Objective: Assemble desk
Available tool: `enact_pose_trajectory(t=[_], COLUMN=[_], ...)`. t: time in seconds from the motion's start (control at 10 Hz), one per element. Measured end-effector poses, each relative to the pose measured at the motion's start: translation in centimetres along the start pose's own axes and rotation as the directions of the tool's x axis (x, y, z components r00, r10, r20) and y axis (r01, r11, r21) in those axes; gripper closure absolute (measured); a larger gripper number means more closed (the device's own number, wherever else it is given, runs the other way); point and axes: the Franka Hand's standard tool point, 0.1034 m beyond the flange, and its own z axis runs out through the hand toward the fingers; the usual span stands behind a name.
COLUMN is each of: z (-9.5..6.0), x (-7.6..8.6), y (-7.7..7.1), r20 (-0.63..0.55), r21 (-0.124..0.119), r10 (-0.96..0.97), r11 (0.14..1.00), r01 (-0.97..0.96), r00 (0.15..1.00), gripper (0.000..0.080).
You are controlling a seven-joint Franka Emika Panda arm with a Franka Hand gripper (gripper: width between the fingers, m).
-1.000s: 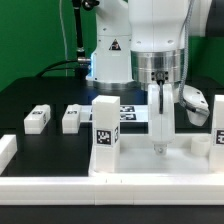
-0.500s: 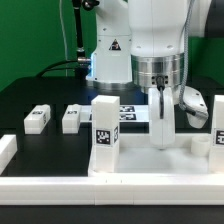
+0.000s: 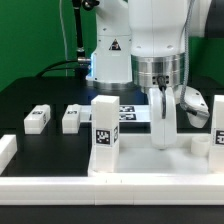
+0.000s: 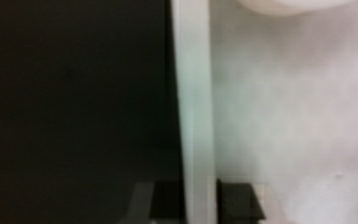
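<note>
The white desk tabletop (image 3: 140, 163) lies flat near the front of the black table. Two tagged white legs stand upright on it, one (image 3: 105, 135) toward the exterior view's left and one (image 3: 218, 125) at its right edge. Two more legs (image 3: 38, 119) (image 3: 71, 119) lie loose on the table on the left. My gripper (image 3: 160, 143) points straight down between the upright legs, shut on the tabletop's raised rim. In the wrist view that rim (image 4: 192, 100) runs as a thin white strip into my gripper (image 4: 194, 205), with a dark finger on each side.
The marker board (image 3: 128, 110) lies behind the tabletop by the robot's base. A long white border bar (image 3: 100, 188) runs along the front, and another bar end (image 3: 6, 150) sits at the left. A further white part (image 3: 193, 100) lies to the right of my gripper in the exterior view.
My gripper's fingers have come together on the tabletop's rim; one second ago they stood apart. The arm and the parts have stayed in place.
</note>
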Motion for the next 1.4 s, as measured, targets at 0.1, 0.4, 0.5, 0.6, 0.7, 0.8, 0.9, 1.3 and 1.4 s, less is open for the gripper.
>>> enact_pose_trajectory(t=[0.1, 0.4, 0.5, 0.6, 0.7, 0.8, 0.9, 1.3, 1.4], z=[0.0, -0.4, -0.8, -1.0, -0.9, -0.6, -0.5, -0.8, -1.1], x=[0.0, 1.0, 2.1, 3.4, 4.9, 5.8, 5.8, 7.4, 7.9], y=[0.0, 0.6, 1.3, 1.6, 2.0, 2.5, 2.8, 3.1, 2.6], r20=[0.000, -0.003, -0.004, -0.004, 0.000, 0.004, 0.007, 0.041, 0.043], r21=[0.000, 0.022, 0.024, 0.022, 0.014, 0.003, -0.002, -0.034, -0.038], r10=[-0.002, -0.170, -0.257, -0.356, -0.444, -0.501, -0.527, -0.793, -0.882], r11=[1.000, 0.985, 0.966, 0.934, 0.896, 0.865, 0.850, 0.606, 0.468], r01=[0.002, 0.170, 0.257, 0.356, 0.444, 0.501, 0.527, 0.794, 0.883], r00=[1.000, 0.985, 0.966, 0.935, 0.896, 0.865, 0.850, 0.607, 0.469], gripper=[0.0723, 0.0726, 0.0726, 0.0727, 0.0725, 0.0725, 0.0725, 0.0726, 0.0727])
